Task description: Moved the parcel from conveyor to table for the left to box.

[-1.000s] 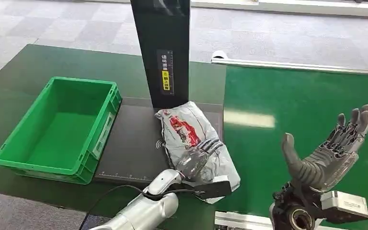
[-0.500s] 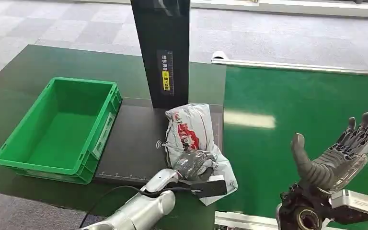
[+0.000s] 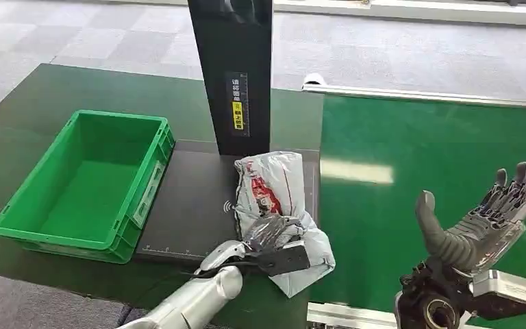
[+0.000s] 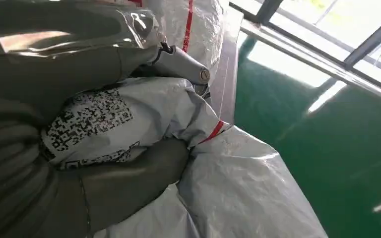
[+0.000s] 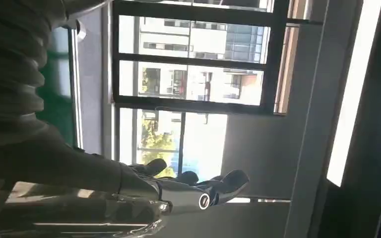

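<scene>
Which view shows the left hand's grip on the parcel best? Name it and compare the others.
The left wrist view: the left hand fills it close up, thumb and fingers closed around bunched grey parcel wrap. The head view shows the hand small, on the parcel's near end, grip detail unclear. The right wrist view faces windows, away from it.

The parcel (image 3: 279, 199) in the left hand (image 3: 268, 234) is a soft bag of thin grey plastic film, crumpled and faintly glossy, with a printed code label near the thumb. That hand's cover looks like matt ribbed rubber. Beside it lies a smooth black mat (image 3: 190, 205); beyond stands a green crate (image 3: 88, 184) of hard, slightly shiny plastic. Under the right hand (image 3: 476, 226), the green conveyor belt (image 3: 411, 171) shines.
</scene>
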`<action>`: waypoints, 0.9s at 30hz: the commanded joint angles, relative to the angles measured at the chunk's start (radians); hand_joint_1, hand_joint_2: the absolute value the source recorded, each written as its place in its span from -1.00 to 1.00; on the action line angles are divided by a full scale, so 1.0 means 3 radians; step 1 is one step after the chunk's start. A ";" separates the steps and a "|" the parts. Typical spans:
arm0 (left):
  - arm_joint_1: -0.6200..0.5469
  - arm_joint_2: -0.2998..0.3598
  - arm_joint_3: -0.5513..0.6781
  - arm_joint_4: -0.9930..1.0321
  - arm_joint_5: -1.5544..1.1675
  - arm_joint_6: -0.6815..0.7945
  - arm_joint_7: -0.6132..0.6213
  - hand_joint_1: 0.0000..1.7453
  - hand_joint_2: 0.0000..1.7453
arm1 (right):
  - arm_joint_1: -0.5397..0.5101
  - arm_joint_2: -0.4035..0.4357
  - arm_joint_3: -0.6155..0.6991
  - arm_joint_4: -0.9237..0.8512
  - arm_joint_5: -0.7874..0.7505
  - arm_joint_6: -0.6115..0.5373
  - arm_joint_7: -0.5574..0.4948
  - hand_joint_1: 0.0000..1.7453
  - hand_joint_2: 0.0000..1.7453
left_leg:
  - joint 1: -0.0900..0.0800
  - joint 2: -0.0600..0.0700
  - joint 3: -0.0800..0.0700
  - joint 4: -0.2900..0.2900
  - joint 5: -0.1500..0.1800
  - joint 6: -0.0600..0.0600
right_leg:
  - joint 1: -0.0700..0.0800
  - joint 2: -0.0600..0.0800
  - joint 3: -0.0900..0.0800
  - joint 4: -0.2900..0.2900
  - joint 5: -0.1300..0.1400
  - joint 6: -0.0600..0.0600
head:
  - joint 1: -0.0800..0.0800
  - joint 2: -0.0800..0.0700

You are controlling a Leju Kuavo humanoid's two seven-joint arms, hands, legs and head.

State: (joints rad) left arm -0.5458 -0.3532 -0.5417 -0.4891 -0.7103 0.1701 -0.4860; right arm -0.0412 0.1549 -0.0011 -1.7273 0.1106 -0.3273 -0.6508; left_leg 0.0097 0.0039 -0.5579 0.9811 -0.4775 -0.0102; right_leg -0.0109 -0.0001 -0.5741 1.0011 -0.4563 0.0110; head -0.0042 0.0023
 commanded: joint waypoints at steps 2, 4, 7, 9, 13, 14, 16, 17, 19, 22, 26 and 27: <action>0.0745 0.0402 0.0346 -0.2379 0.0847 0.0418 -0.0460 1.00 1.00 | 0.0046 -0.0024 -0.0094 0.0114 -0.0058 -0.0099 -0.0014 -1.00 1.00 | -0.0001 0.0008 0.0005 -0.0009 0.0001 0.0003 | 0.0000 0.0009 0.0002 -0.0010 0.0004 -0.0002 | 0.0003 0.0000; 0.0965 0.0605 0.0364 -0.3267 0.0946 0.0643 -0.0395 1.00 1.00 | 0.0094 -0.0022 -0.0122 0.0118 -0.0102 -0.0136 -0.0040 -1.00 1.00 | 0.0000 0.0013 -0.0004 -0.0001 -0.0002 0.0000 | 0.0000 0.0012 -0.0010 0.0000 0.0002 -0.0003 | 0.0001 0.0000; 0.1115 0.0734 0.0445 -0.3766 0.1054 0.0894 -0.0480 1.00 1.00 | 0.0166 0.0019 -0.0176 0.0056 -0.0116 -0.0192 -0.0059 -1.00 1.00 | 0.0000 0.0016 -0.0004 -0.0003 -0.0002 -0.0001 | 0.0001 0.0014 -0.0013 0.0000 0.0001 -0.0003 | 0.0000 0.0000; 0.1189 0.0765 0.0521 -0.3961 0.1047 0.1153 -0.0581 1.00 1.00 | 0.0228 0.0051 -0.0229 -0.0030 -0.0118 -0.0208 -0.0053 -1.00 1.00 | 0.0002 0.0019 0.0001 -0.0007 -0.0006 -0.0003 | 0.0003 0.0018 -0.0009 -0.0003 -0.0001 -0.0007 | 0.0001 0.0000; 0.1292 0.0786 0.0638 -0.4155 0.1200 0.1431 -0.0707 1.00 1.00 | 0.0298 0.0078 -0.0265 -0.0104 -0.0104 -0.0229 -0.0040 -1.00 1.00 | 0.0002 0.0010 -0.0009 -0.0004 -0.0003 0.0000 | 0.0003 0.0008 -0.0014 0.0000 -0.0002 -0.0002 | 0.0000 0.0000; 0.1326 0.0845 0.0621 -0.4228 0.1234 0.1577 -0.0707 1.00 1.00 | 0.0335 0.0083 -0.0269 -0.0120 -0.0104 -0.0236 -0.0037 -1.00 1.00 | 0.0004 0.0010 -0.0010 -0.0003 -0.0003 0.0000 | 0.0005 0.0008 -0.0014 -0.0001 -0.0003 -0.0002 | 0.0001 0.0000; 0.1421 0.0912 0.0683 -0.4382 0.1308 0.1760 -0.0707 1.00 1.00 | 0.0417 0.0088 -0.0265 -0.0139 -0.0116 -0.0225 -0.0050 -1.00 1.00 | 0.0002 0.0010 -0.0006 -0.0005 -0.0003 0.0000 | 0.0004 0.0008 -0.0010 -0.0002 -0.0004 -0.0002 | 0.0001 0.0000; 0.1452 0.0885 0.0759 -0.4405 0.1295 0.1760 -0.0707 1.00 1.00 | 0.0439 0.0096 -0.0264 -0.0147 -0.0120 -0.0224 -0.0060 -1.00 1.00 | 0.0002 0.0012 0.0001 -0.0012 -0.0003 0.0001 | 0.0004 0.0011 -0.0003 -0.0009 -0.0003 -0.0004 | 0.0001 0.0000; 0.1462 0.0817 0.0903 -0.4356 0.1211 0.1760 -0.0707 1.00 1.00 | 0.0450 0.0119 -0.0266 -0.0163 -0.0121 -0.0222 -0.0071 -1.00 1.00 | 0.0002 0.0012 -0.0003 -0.0008 -0.0004 0.0000 | 0.0004 0.0010 -0.0007 -0.0004 -0.0004 -0.0004 | 0.0001 0.0000; 0.1433 0.0825 0.0913 -0.4331 0.1226 0.1760 -0.0707 1.00 1.00 | 0.0444 0.0123 -0.0262 -0.0170 -0.0120 -0.0223 -0.0070 -1.00 1.00 | 0.0002 0.0004 -0.0006 -0.0005 -0.0002 -0.0001 | 0.0003 0.0002 -0.0008 -0.0002 -0.0005 -0.0003 | 0.0001 0.0000; 0.0908 0.0784 0.1182 -0.3554 0.0771 0.1581 -0.0089 1.00 1.00 | 0.0370 0.0143 -0.0250 -0.0154 -0.0074 -0.0154 0.0011 -1.00 1.00 | 0.0002 -0.0003 -0.0006 -0.0007 0.0003 -0.0001 | 0.0004 -0.0004 -0.0006 -0.0004 -0.0002 -0.0004 | 0.0000 0.0000; 0.0702 0.0829 0.1234 -0.3178 0.0599 0.1302 0.0285 1.00 1.00 | 0.0360 0.0137 -0.0231 -0.0144 -0.0049 -0.0122 0.0036 -1.00 1.00 | 0.0002 -0.0009 -0.0008 -0.0005 0.0005 -0.0001 | 0.0004 -0.0010 -0.0007 -0.0002 -0.0002 -0.0003 | 0.0001 0.0000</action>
State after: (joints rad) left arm -0.1365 -0.1381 -0.3025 -1.7594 -0.3686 0.6908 -0.6670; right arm 0.0872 0.1766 -0.0553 -1.7792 0.0809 -0.3895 -0.6702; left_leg 0.0107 0.0046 -0.5609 0.9808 -0.4777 -0.0105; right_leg -0.0097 -0.0001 -0.5776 1.0011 -0.4575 0.0107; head -0.0038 0.0023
